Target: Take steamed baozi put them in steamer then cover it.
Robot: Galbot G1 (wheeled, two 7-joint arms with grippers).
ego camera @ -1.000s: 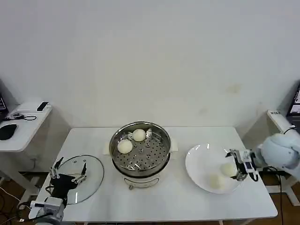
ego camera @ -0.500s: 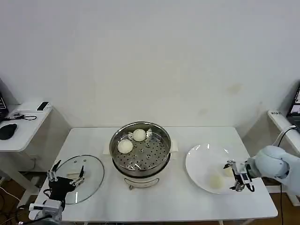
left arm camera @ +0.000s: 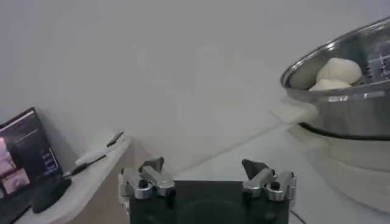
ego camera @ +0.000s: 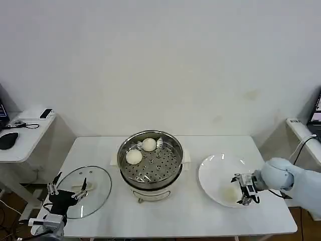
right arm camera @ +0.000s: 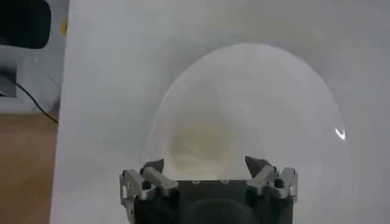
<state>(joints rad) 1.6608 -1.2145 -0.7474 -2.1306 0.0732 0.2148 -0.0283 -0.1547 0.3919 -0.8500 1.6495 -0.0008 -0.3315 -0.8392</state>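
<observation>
Two buns [ego camera: 134, 156] sit on the perforated tray of the steamer [ego camera: 150, 160], toward its far left. One more bun [ego camera: 230, 193] lies on the white plate [ego camera: 213, 173], on the near side; a fourth you cannot make out from here. The glass lid [ego camera: 95, 188] rests flat on the table [ego camera: 200, 221], left of the steamer and clear of it.

Right gripper [ego camera: 243, 188] hangs low over the plate, jaws spread and empty, with the bun just beyond the fingertips in the wrist view [right arm camera: 198, 143]. Left gripper [ego camera: 66, 186] is parked over the lid's near edge, likewise spread, holding nothing.

Step in hand, as judged: pick the plate bun. Centre the fingers either side of it before you drop, and close gently, since the dough will likely dent. Keep the tips off the plate's surface so it does not skid.

Room: the plate's near rim sits close to the table's front edge, so lift straight up first. The stretch of table between plate and steamer is bare. Clear the steamer's tall rim before lowering over the tray's open near-right part.
</observation>
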